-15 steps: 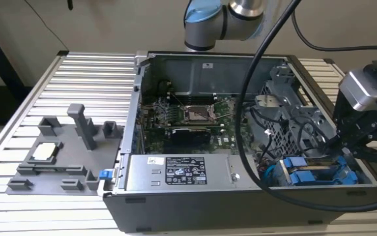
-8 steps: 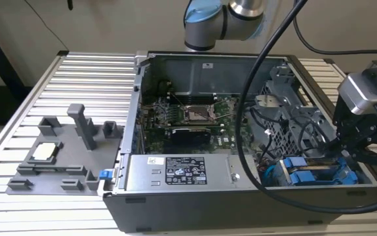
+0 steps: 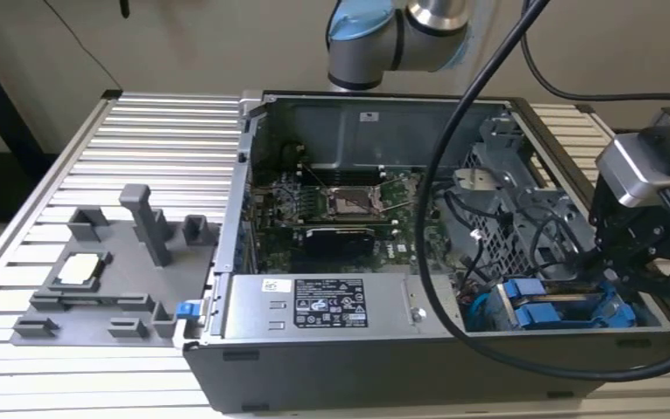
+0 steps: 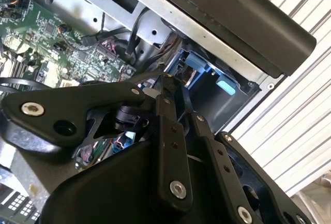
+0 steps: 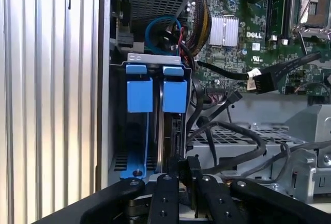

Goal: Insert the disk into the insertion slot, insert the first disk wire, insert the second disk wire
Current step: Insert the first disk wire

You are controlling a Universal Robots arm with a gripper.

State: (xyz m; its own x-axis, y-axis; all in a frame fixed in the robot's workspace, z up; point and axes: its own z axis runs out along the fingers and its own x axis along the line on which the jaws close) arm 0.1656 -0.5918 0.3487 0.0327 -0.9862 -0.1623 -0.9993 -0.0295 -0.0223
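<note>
On the exterior view's left, a grey fixture tray [image 3: 136, 307] lay on the slatted table [image 3: 160, 131]. It carried a small silvery chip [image 3: 82, 269] and an upright post [image 3: 148, 223]. Just right of the tray stood the open computer case [image 3: 251, 175]. Its labelled power supply box [image 3: 328, 305] sat along the near side, and the green motherboard [image 3: 335, 205] lay behind that, farther in. The robot arm [image 3: 393, 35] rose at the far edge of the table. A thick black cable [image 3: 439, 218] swept from there down across the case toward the near right.

In the case's near right corner sat the insertion slot [image 3: 609, 314], showing its blue rails. In the first wrist view the disk [image 5: 175, 95] stood seated in that slot, its blue end tab beside the tab of the other blue carrier [image 5: 139, 94]. The two were parallel and close together. Loose black wires [image 5: 227, 131] curled over the perforated grey bracket [image 5: 243, 137] next to the slot. One of them ended in a black plug [image 5: 264, 81] that hung free above the motherboard.

At the exterior view's far right, the gripper [image 3: 600, 278] reached down into the slot area, and in the first wrist view it was right at the exposed end of the disk. Its jaws were drawn narrow, almost together. Something small and dark sat at their tips, but I could not tell whether they pinched it.
</note>
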